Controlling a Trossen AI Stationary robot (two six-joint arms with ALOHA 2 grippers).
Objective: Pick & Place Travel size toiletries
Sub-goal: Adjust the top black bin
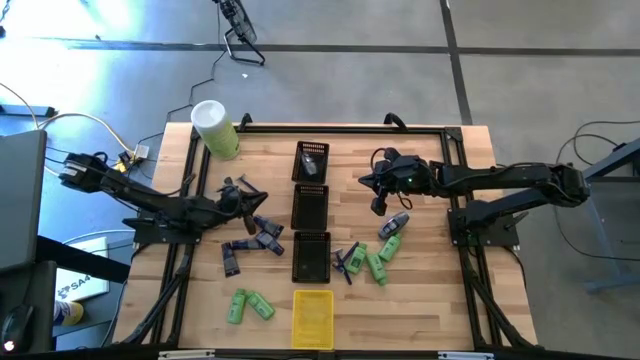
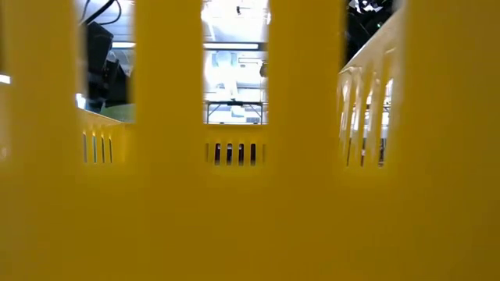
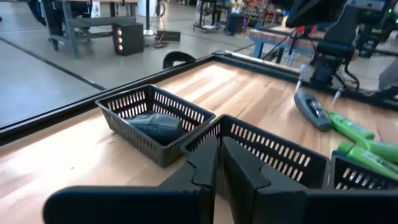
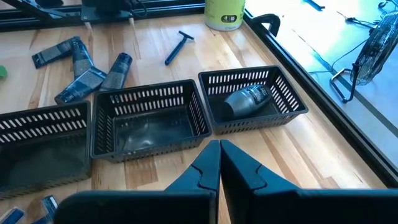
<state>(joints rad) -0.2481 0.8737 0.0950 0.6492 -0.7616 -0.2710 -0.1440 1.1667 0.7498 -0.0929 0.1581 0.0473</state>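
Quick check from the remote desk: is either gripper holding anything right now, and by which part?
Nothing is held. The left gripper and the right gripper are both shut with nothing between their fingers, above the wooden table near the black slotted plastic trays.

Both arms reach inward, the left gripper [image 1: 243, 192] and right gripper [image 1: 378, 185] closed and empty.

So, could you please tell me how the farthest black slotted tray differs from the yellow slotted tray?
The farthest black slotted tray is dark and holds a grey oval piece; the yellow slotted tray is bright, with nothing visible inside. The black one sits at the row's far end, the yellow one nearest. Both are rectangular and slotted.
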